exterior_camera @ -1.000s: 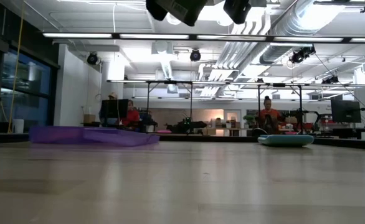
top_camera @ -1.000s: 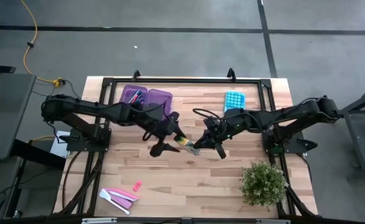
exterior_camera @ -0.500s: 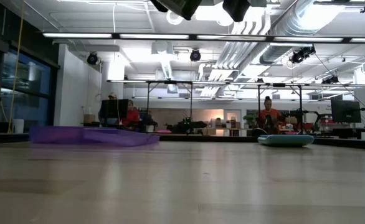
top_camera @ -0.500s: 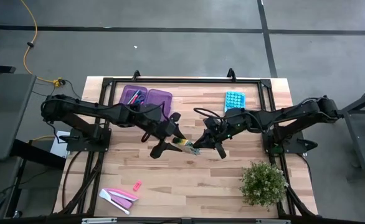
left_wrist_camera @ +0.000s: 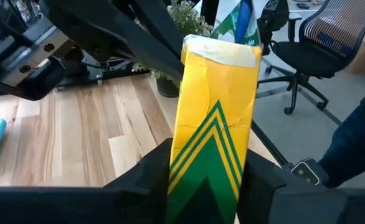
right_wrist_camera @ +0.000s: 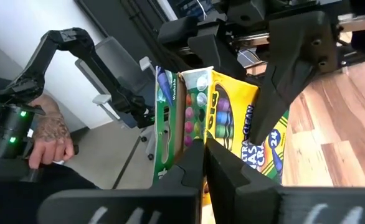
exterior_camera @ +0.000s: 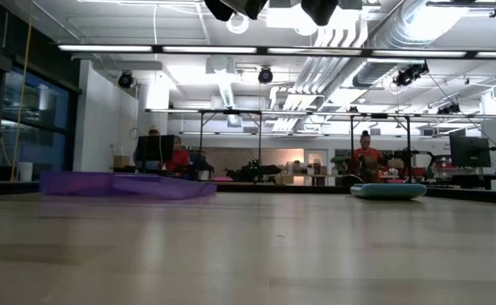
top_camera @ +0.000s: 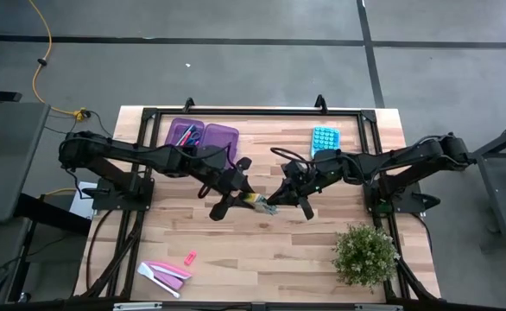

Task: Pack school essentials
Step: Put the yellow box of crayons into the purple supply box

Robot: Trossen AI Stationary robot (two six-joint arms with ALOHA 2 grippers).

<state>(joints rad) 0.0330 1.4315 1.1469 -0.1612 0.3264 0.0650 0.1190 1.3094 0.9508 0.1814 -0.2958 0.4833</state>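
The yellow-green crayon box hangs in the air over the middle of the table, between my two grippers. My left gripper is shut on one end of it and my right gripper on the other. In the left wrist view the box stands out past the fingers, yellow with green chevrons. The right wrist view shows its open end with crayon tips and a green flap. In the low view both grippers show only at the top edge. My left gripper pinches the crayon box by its closed end between its two fingers, one on each broad face. The box points away along the fingers and is lifted clear of the table. My right gripper has its fingers nearly together on a thin wall at the box's open end, beside the green flap. It comes level from the table's right side. The box is clear of the table.
A purple case with pens lies at the far left and a light blue tray at the far right. The bushy plant stands at the near right. A small pink piece and pink-white items lie near left.
Both grippers have risen a little with the crayox box held between them; in the low view less of them shows at the top edge than a second ago.
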